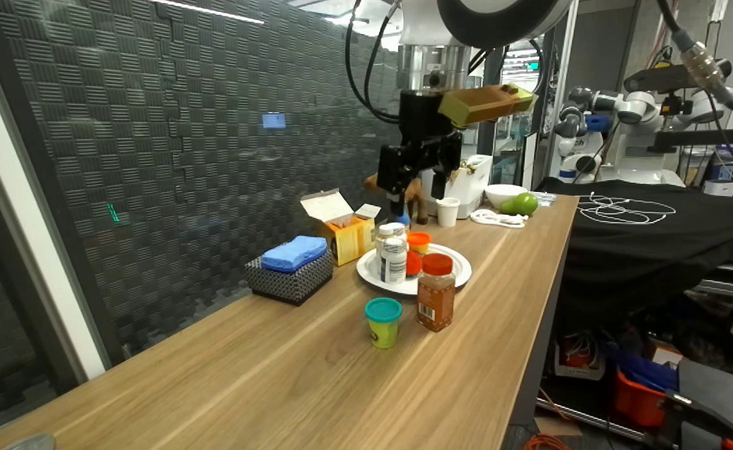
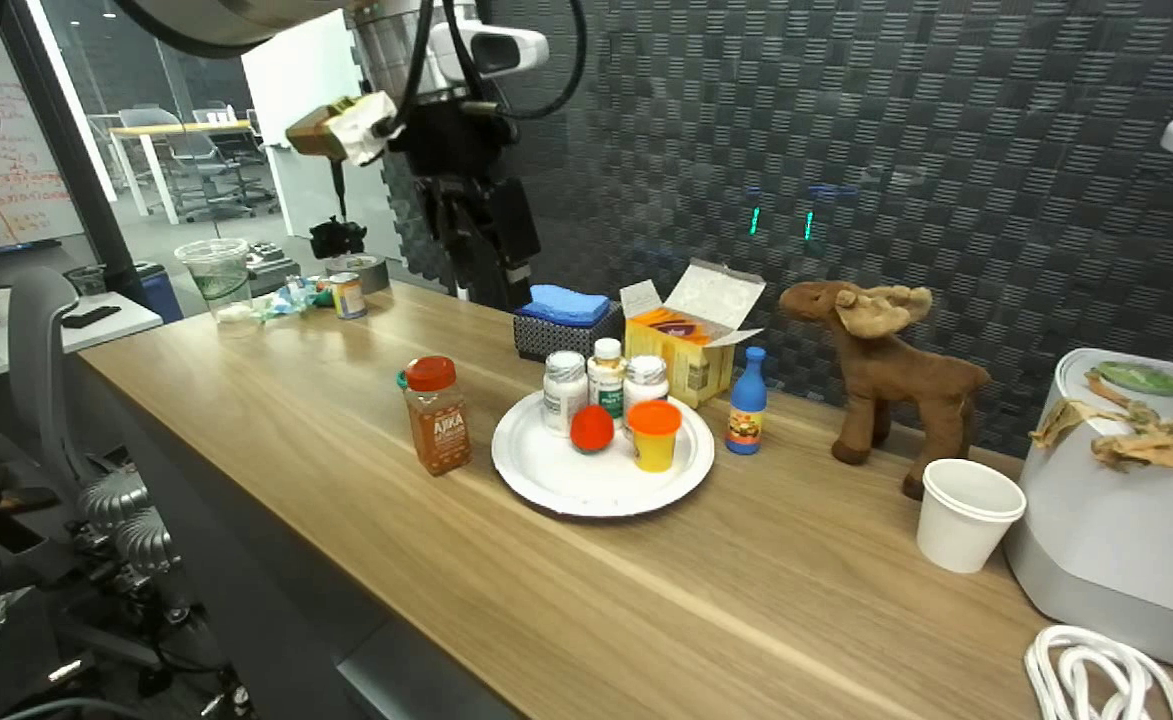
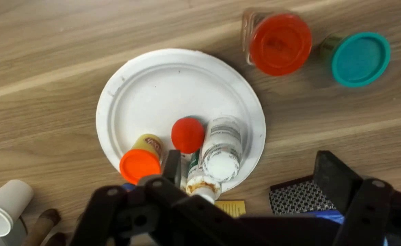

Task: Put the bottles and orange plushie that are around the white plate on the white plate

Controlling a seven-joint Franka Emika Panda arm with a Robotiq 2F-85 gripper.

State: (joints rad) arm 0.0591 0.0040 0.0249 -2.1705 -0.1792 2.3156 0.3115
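While the gripper [image 3: 248,162] is hanging over the wooden table [image 1: 266,375], its jaws standing wide apart and holding nothing, three white bottles [image 2: 565,397] are standing upright in a huddle on the white plate [image 2: 581,485], towards the side where a yellow box [image 2: 681,372] is sitting with its flaps up. A small round red-orange thing, presumably the orange plushie [image 2: 592,429], is resting on the plate just beside them, with an orange-lidded yellow tub [image 2: 654,452] standing near. The amber bottle [image 2: 439,430] is standing off the plate, just beside its rim, so it is probably awaiting its turn; the huddle is leaving a bare stretch of plate that could be serving as its landing spot, and the wide jaws are likely suiting its thick body. A slim blue bottle [image 2: 746,408], possibly belonging to the task too, is standing on the table beside the plate, and a teal-lidded lime tub [image 1: 383,331] is standing near the amber bottle. The amber bottle is showing clear, squared walls, an orange-brown filling and a round red cap; the white bottles are curving smoothly, wearing printed labels; the plate is looking like pressed paper, with a raised rim; the plushie is appearing matte and nearly spherical. In both exterior views a blue sponge [image 2: 564,304] is lying on a woven-looking black box [image 1: 297,275]
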